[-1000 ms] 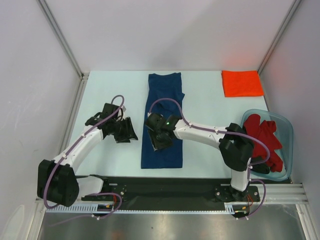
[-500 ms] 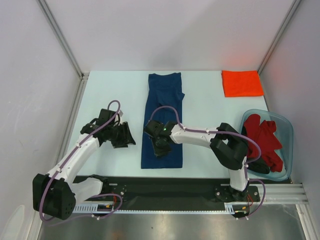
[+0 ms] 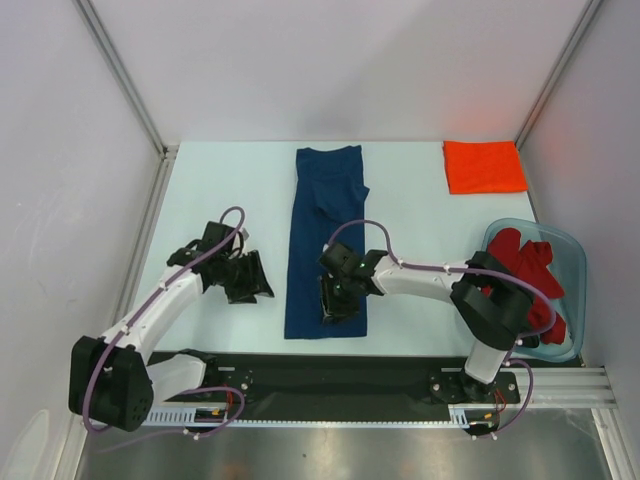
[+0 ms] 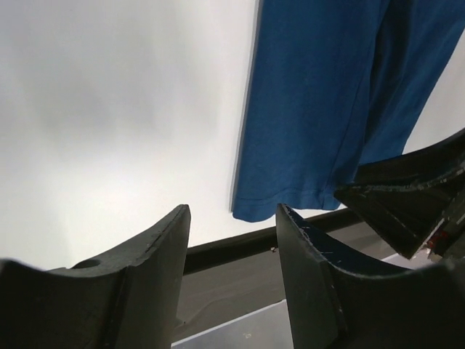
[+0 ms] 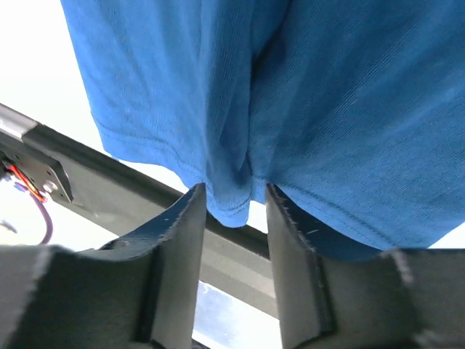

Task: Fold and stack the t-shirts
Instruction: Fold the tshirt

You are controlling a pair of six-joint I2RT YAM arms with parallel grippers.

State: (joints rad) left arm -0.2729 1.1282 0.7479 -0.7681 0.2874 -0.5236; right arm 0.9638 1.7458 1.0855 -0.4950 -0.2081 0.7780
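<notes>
Right hand [image 3: 337, 302] moved rightward, navy t-shirt [image 3: 325, 200] hem between fingers

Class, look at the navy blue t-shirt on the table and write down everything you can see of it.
The navy t-shirt is soft, fine-knit cloth, plain on the side showing, folded lengthwise into a long narrow strip. It lies flat on the pale table, running far to near, with a fold bulging at one side. Its stitched hem is the near end. There the right gripper stands part open around a raised ridge of cloth. The left gripper stands open beside it, not touching.
</notes>
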